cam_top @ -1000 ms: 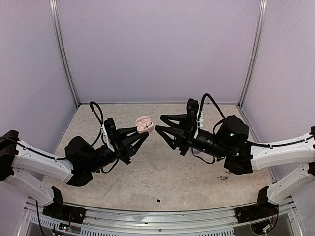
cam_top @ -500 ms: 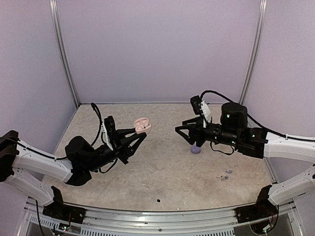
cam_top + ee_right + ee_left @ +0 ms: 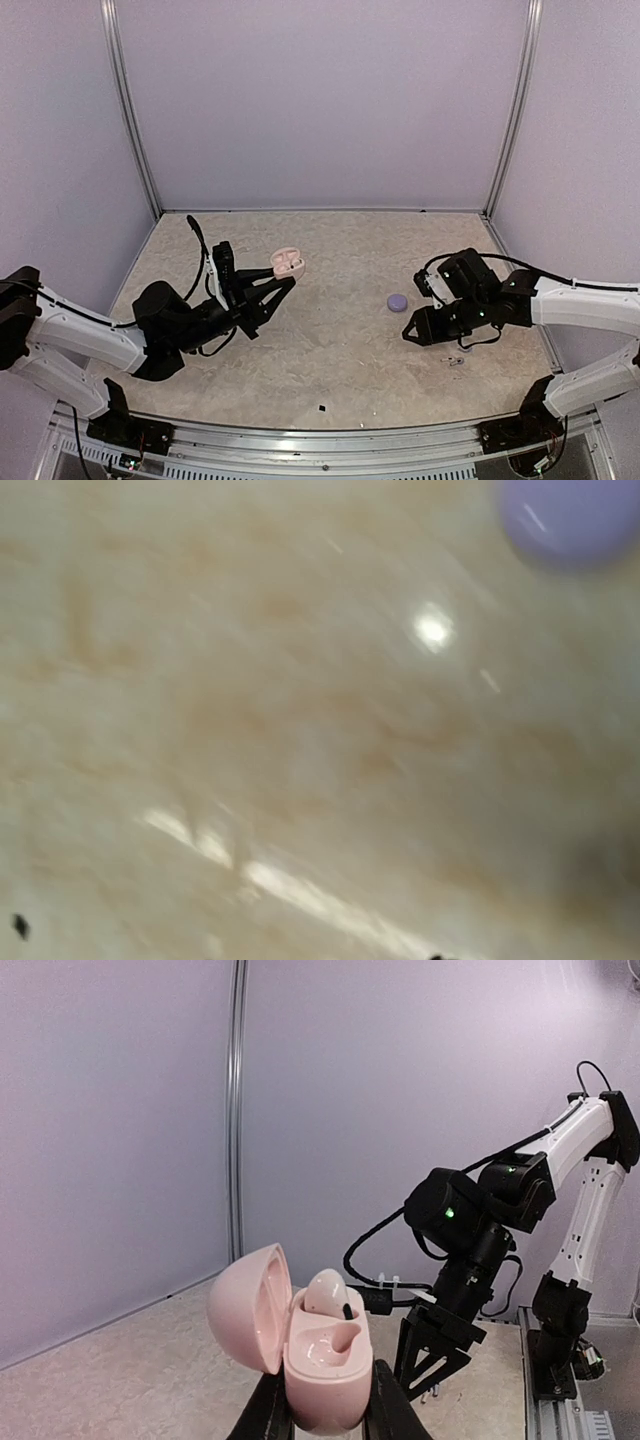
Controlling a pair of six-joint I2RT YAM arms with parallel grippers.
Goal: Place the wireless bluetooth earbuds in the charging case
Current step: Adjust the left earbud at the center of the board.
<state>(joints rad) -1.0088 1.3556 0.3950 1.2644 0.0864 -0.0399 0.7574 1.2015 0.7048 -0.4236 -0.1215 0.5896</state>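
My left gripper (image 3: 284, 277) is shut on the open pink charging case (image 3: 289, 263), holding it above the table at left centre. In the left wrist view the case (image 3: 330, 1360) has its lid (image 3: 243, 1305) swung left. One pale earbud (image 3: 326, 1291) sits in its far socket, and the near socket is empty. My right gripper (image 3: 412, 332) hangs low over the table at the right, jaws apart with nothing between them. Tiny earbuds (image 3: 455, 361) lie on the table just beside it. The right wrist view is blurred and its fingers do not show.
A small round lilac case (image 3: 397, 301) lies shut on the table left of the right arm, also seen as a lilac case (image 3: 570, 520). A black speck (image 3: 322, 409) lies near the front edge. Pale lilac walls and metal posts enclose the table.
My right gripper has drawn back from the pink case, swung right and dropped low over the table near the loose earbuds. The left gripper has kept the case almost still.
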